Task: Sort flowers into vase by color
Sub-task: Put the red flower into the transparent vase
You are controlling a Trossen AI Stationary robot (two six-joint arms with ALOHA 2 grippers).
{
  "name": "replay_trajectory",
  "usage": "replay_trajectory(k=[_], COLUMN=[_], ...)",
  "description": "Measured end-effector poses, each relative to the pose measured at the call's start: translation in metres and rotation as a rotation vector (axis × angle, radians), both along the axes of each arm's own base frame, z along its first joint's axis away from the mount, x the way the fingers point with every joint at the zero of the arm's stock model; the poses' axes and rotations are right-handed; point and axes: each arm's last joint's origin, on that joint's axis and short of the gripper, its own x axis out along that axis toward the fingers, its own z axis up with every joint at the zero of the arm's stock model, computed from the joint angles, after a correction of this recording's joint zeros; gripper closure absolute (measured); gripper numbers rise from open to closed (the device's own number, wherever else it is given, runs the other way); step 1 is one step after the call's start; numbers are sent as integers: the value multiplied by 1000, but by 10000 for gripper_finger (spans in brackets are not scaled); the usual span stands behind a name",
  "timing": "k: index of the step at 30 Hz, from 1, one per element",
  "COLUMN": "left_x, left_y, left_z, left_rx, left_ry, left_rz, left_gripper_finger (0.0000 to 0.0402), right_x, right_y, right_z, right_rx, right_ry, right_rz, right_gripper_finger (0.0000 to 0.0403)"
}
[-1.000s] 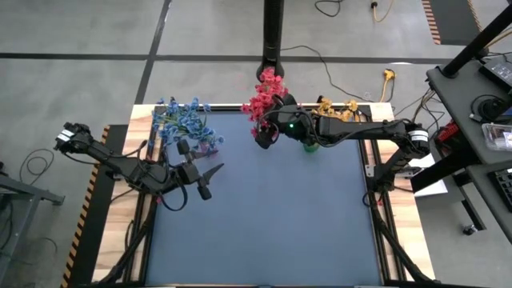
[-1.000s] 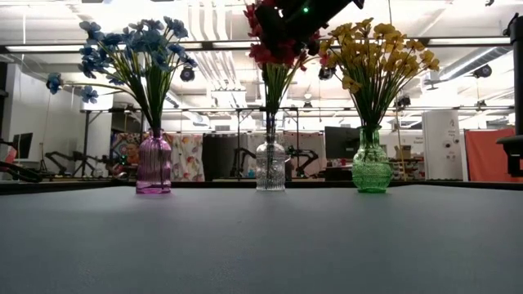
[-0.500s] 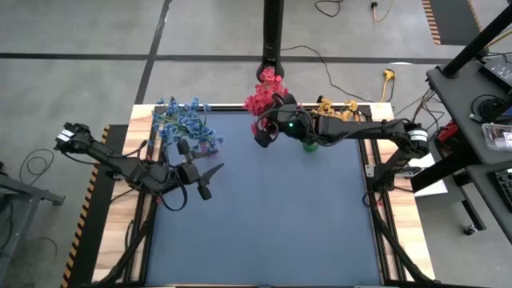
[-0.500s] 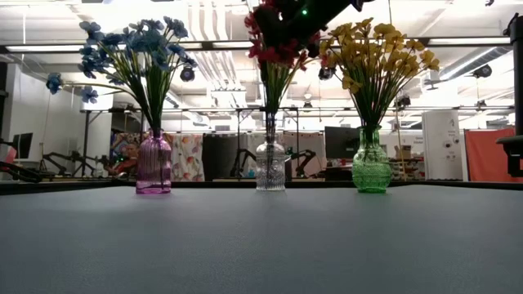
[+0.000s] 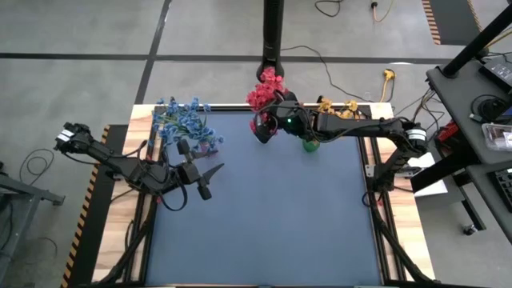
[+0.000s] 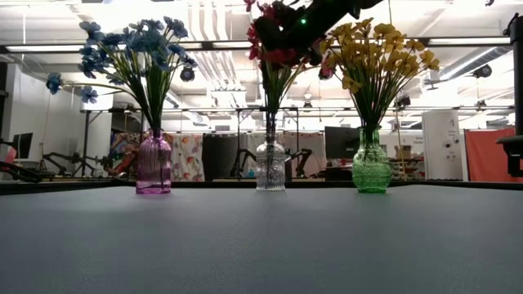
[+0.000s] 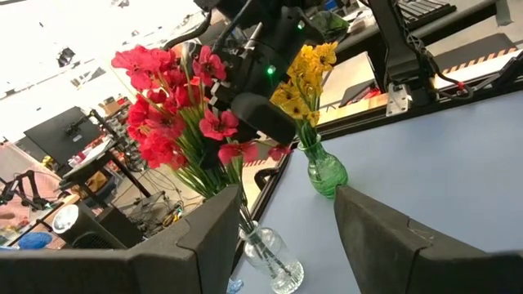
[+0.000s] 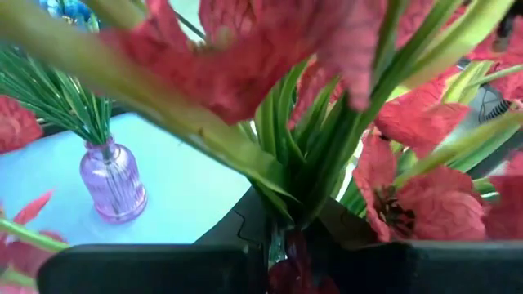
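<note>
Dark blue table [image 5: 264, 216] filling the centre and lower half of the high view, bare across its middle. Along its far edge, at the top of the mat, three vases in a row: purple vase [image 6: 154, 164] at left with blue flowers [image 6: 131, 45], clear vase [image 6: 270, 166] in the middle with red flowers [image 6: 274, 55], green vase [image 6: 372, 170] at right with yellow flowers [image 6: 384, 51]. In the high view, blue flowers upper left of centre, red ones at top centre, yellow ones just right of them. Right arm reaching in from the right edge across the green vase to the red bunch; right end effector [image 5: 262, 130] buried in the red blossoms at top centre, fingers together around red stems and leaves, as seen close up in the right wrist view. Left arm resting at middle left, left end effector [image 5: 210, 176] hovering over the mat below the blue flowers, fingers apart, holding nothing.
</note>
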Motion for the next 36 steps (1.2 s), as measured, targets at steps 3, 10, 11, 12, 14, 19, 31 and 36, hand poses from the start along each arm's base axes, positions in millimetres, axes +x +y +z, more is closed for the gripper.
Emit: replay_trajectory(k=[3, 10, 11, 12, 14, 19, 31, 36], left_x=[0, 0, 0, 0, 0, 0, 0, 0], left_y=[0, 0, 0, 0, 0, 0, 0, 0], left_z=[0, 0, 0, 0, 0, 0, 0, 0], left_rx=[0, 0, 0, 0, 0, -1, -1, 0], left_ry=[0, 0, 0, -1, -1, -1, -1, 0], left_rz=[0, 0, 0, 0, 0, 0, 0, 0], left_gripper_finger=[218, 218, 218, 218, 218, 218, 218, 218], right_x=[0, 7, 8, 8, 9, 10, 10, 7], right_y=[0, -3, -3, -3, -3, -3, -3, 0], right_z=[0, -15, -16, -17, -18, -21, -21, -12], right_rx=[1, 6, 6, 6, 8, 11, -4, -2], right_ry=[1, 52, 58, 57, 66, 75, 92, 86], right_rz=[6, 9, 10, 10, 9, 9, 11, 15], right_gripper_finger=[370, 370, 370, 370, 370, 369, 363, 314])
